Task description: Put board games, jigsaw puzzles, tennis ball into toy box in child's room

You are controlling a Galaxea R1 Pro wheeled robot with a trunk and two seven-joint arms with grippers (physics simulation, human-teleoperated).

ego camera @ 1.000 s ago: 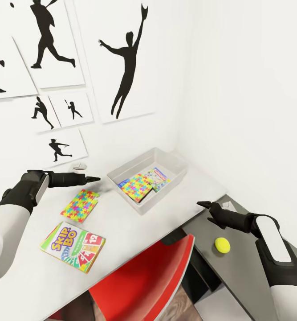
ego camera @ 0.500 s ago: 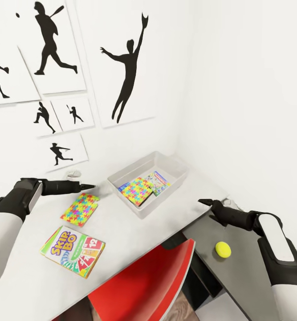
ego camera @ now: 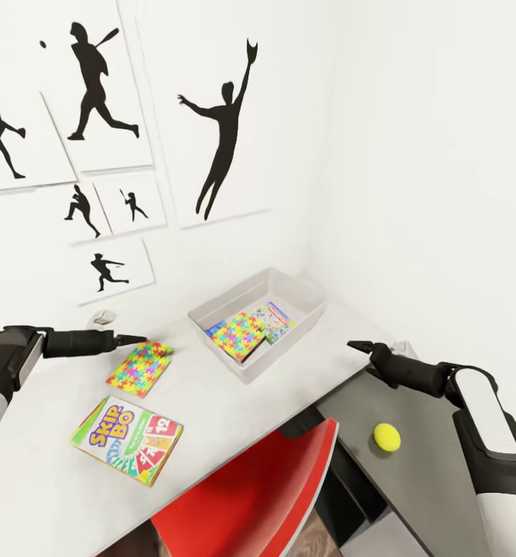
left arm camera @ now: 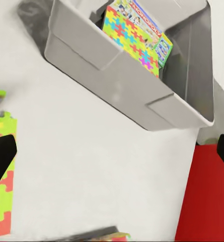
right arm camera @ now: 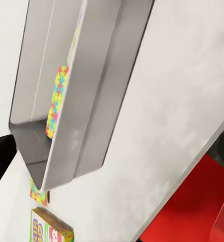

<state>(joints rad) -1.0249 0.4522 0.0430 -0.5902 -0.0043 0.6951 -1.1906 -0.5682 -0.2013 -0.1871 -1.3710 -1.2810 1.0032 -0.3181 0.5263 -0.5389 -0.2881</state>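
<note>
The light grey toy box (ego camera: 282, 352) stands at the desk's far corner. A jigsaw puzzle (ego camera: 238, 335) and the Monopoly board game (ego camera: 274, 319) lie inside it, also seen in the left wrist view as the puzzle (left arm camera: 129, 40) and the Monopoly box (left arm camera: 144, 22). A second jigsaw puzzle (ego camera: 139, 368) lies flat on the table (ego camera: 227, 410), with the Skip-Bo box (ego camera: 126, 439) nearer me. My left gripper (ego camera: 140, 339) hovers open just above that puzzle's far edge, its fingers (left arm camera: 1, 156) wide apart. The tennis ball (ego camera: 387, 436) rests on the dark lower section, below my open right gripper (ego camera: 360, 350).
A red chair (ego camera: 250, 495) is tucked under the desk's front edge between my arms. White walls with black sports silhouette pictures (ego camera: 223, 131) close off the back and right. A small white object (ego camera: 103, 317) sits by the wall.
My left gripper has pulled back to the left and lower, from beside the toy box to the loose puzzle's far edge. The view has shifted slightly. The right arm has barely moved.
</note>
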